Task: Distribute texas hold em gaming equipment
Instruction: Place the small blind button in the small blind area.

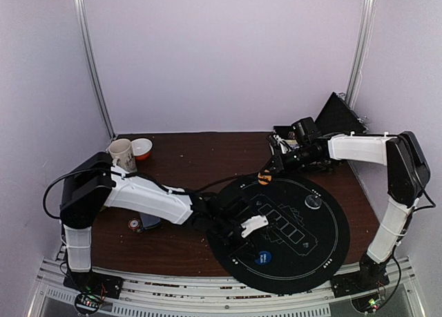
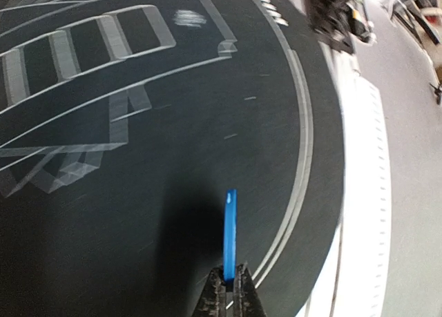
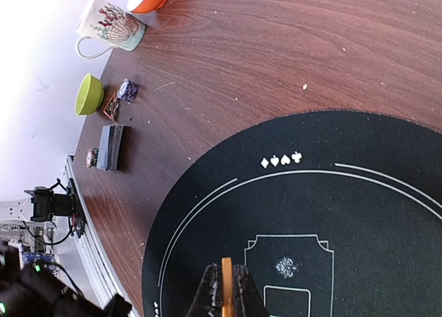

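A round black poker mat (image 1: 324, 241) lies at the table's front right. My left gripper (image 2: 230, 281) is shut on a blue disc (image 2: 230, 227), held edge-on over the mat's near part. From above, the blue disc (image 1: 264, 257) shows just past the left gripper (image 1: 258, 239). My right gripper (image 3: 226, 293) is shut on an orange disc (image 3: 226, 275), also edge-on. That orange disc (image 1: 264, 177) hangs over the mat's far left rim. A dark disc (image 1: 313, 202) rests on the mat's right side. A card deck (image 3: 110, 146) and striped chips (image 3: 127, 90) lie on the wood at the left.
A cream mug (image 1: 121, 153) and an orange bowl (image 1: 141, 148) stand at the back left. A small green bowl (image 3: 88, 94) sits near the chips. A black angled object (image 1: 338, 115) leans at the back right. A white rail (image 2: 366, 193) runs along the near edge.
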You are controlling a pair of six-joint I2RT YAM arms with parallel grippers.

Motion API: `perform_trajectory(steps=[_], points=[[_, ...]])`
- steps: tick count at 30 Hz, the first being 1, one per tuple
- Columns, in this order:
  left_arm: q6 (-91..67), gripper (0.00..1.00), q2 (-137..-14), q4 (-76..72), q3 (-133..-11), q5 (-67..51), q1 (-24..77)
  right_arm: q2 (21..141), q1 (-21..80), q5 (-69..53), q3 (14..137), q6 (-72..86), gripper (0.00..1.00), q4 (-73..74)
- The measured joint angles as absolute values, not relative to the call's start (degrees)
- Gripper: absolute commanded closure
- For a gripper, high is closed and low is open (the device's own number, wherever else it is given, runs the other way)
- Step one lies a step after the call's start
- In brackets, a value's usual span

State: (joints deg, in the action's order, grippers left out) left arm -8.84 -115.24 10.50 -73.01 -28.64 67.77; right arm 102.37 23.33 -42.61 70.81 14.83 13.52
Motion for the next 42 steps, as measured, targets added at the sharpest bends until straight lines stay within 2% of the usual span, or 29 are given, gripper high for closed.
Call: perform_trajectory(steps=[8,20,42], points=[[-11.4,1.0,-117.5,10.1,-75.5,-32.1,72.7,100.3,23.3,-41.1,68.2,16.3,1.0,14.0],[-12.6,1.0,-129.8,9.9,-90.3,-36.4,73.3,94.9,23.3,-37.3,65.1,15.8,1.0,15.8],[-23.8,1.0,-128.5,4.5,-85.4,-37.7,75.1,92.6,25.6,-36.1,64.9,15.3,1.0,17.8]])
